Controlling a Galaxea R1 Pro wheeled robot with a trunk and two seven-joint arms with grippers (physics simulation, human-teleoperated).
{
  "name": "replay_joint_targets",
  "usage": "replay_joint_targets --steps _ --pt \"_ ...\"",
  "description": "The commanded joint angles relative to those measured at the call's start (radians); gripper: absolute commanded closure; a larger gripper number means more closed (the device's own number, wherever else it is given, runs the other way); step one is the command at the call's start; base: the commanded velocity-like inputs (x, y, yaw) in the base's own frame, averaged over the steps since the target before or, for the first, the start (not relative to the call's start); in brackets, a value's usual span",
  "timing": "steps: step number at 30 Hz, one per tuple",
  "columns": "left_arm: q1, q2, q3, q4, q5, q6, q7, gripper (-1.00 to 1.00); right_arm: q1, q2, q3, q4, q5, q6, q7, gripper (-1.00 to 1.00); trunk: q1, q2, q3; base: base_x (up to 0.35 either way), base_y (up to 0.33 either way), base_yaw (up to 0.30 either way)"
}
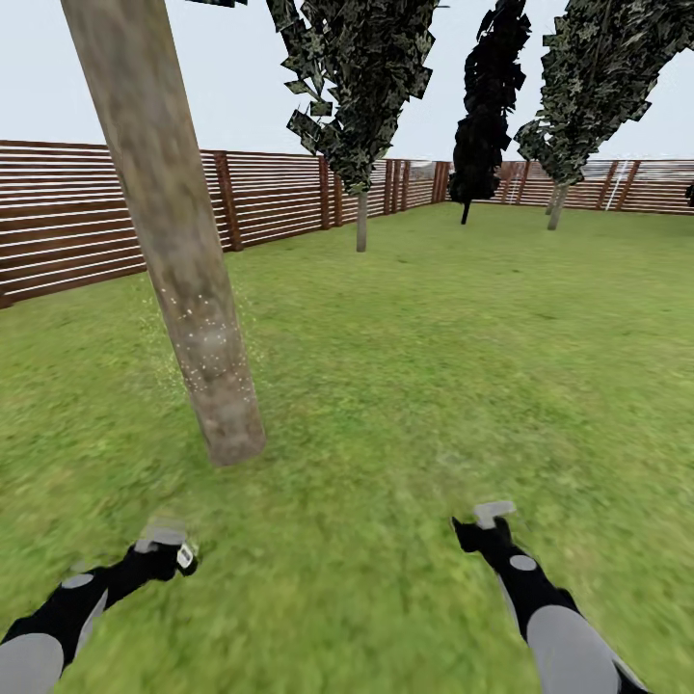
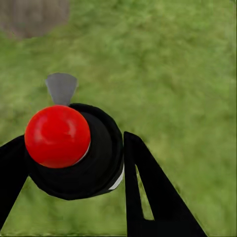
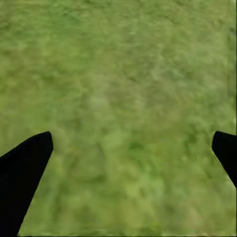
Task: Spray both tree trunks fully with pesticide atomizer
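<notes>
Grass lawn [image 1: 434, 386], slat fence [image 1: 270, 198] behind. Leaning tree trunk [image 1: 173, 241] ahead-left, pale specks on bark (spray droplets). Left gripper [image 2: 74, 163] jaws clamped around pesticide atomizer [image 2: 74, 148], near trunk base. Right gripper [image 3: 133, 148] jaws wide, empty, over grass.

Head forward-down; wrists close over grass [image 3: 123, 98] (shared)

No readable text anywhere tbh. The pesticide atomizer [image 2: 74, 153] has a small white mark on its side, but it's just a sliver, no letters or nrs I can make out. In the head view it's a tiny white patch, way too small to read. Nothing written on the tree trunk [image 1: 173, 231] or the fence [image 1: 280, 198] either, no signs, no brands.
</notes>
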Motion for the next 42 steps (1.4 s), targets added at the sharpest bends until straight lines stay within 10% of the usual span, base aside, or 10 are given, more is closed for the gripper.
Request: replay_joint_targets --steps 1,4,9,11,42 --pt "0.047 0.000 0.040 -0.001 0.007 -0.045 0.059 1.00 0.031 0.000 -0.002 -0.001 -0.002 -0.019 -0.032 -1.00 0.000 0.000 0.000 0.000 0.000 0.000" --pt "0.117 -0.007 0.069 0.007 0.012 -0.092 0.245 1.00 0.146 0.001 -0.089 0.009 -0.022 -0.148 -0.154 -1.00 0.000 0.000 0.000 0.000 0.000 0.000" --pt "0.148 -0.006 0.105 0.012 0.173 -0.101 0.274 1.00 0.196 0.003 -0.171 0.104 -0.036 -0.322 -0.176 -1.00 0.000 0.000 0.000 0.000 0.000 0.000" --pt "0.170 -0.010 0.107 0.006 0.188 -0.105 0.264 1.00 0.206 0.002 -0.173 0.110 -0.036 -0.327 -0.177 -1.00 0.000 0.000 0.000 0.000 0.000 0.000" --pt "0.202 -0.018 0.109 0.075 0.195 -0.107 0.288 1.00 0.362 0.003 -0.173 0.297 -0.032 -0.415 -0.174 -1.00 -0.088 0.161 0.072 -0.001 0.000 0.000"
